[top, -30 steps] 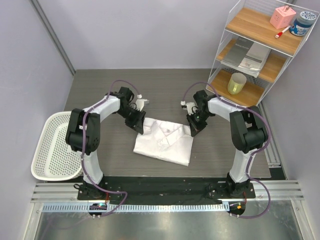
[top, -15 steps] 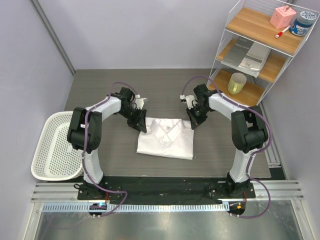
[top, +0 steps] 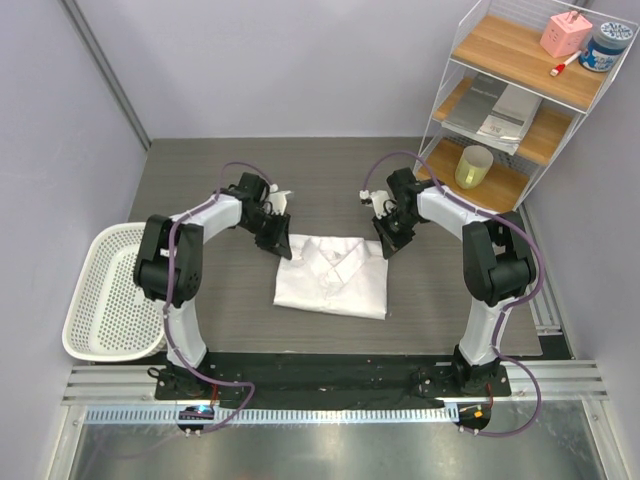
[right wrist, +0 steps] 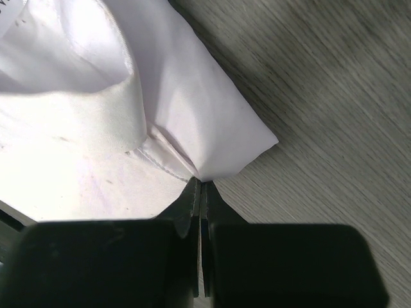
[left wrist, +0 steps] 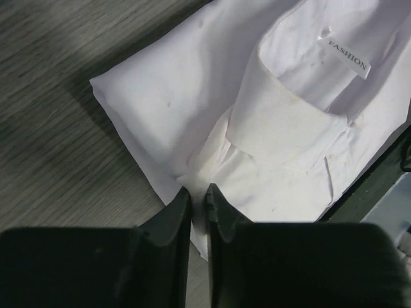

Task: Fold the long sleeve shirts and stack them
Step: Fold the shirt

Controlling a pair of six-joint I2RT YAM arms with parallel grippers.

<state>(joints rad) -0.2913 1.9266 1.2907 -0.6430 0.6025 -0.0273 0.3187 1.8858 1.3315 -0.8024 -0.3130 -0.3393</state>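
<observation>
One long sleeve shirt (top: 332, 278) lies folded into a white rectangle at the table's middle, collar up and pointing away from the arm bases. My left gripper (top: 283, 247) is at its far left corner. In the left wrist view the jaws (left wrist: 198, 190) stand nearly together with the shirt's (left wrist: 192, 96) edge pinched in the narrow gap, near the collar (left wrist: 276, 122). My right gripper (top: 383, 248) is at the far right corner. Its jaws (right wrist: 200, 183) are pressed together on the shirt's (right wrist: 96, 128) corner fold.
A white perforated basket (top: 80, 300) sits at the table's left edge. A wire-and-wood shelf (top: 520, 190) stands at the back right with a yellow cup (top: 473, 167), flat booklets (top: 500, 110), a pink box (top: 565, 33) and a jar (top: 606, 45).
Both grippers drew the shirt away from the arm bases and squared it up, mostly in the first half second. The left jaws have since narrowed on the cloth.
</observation>
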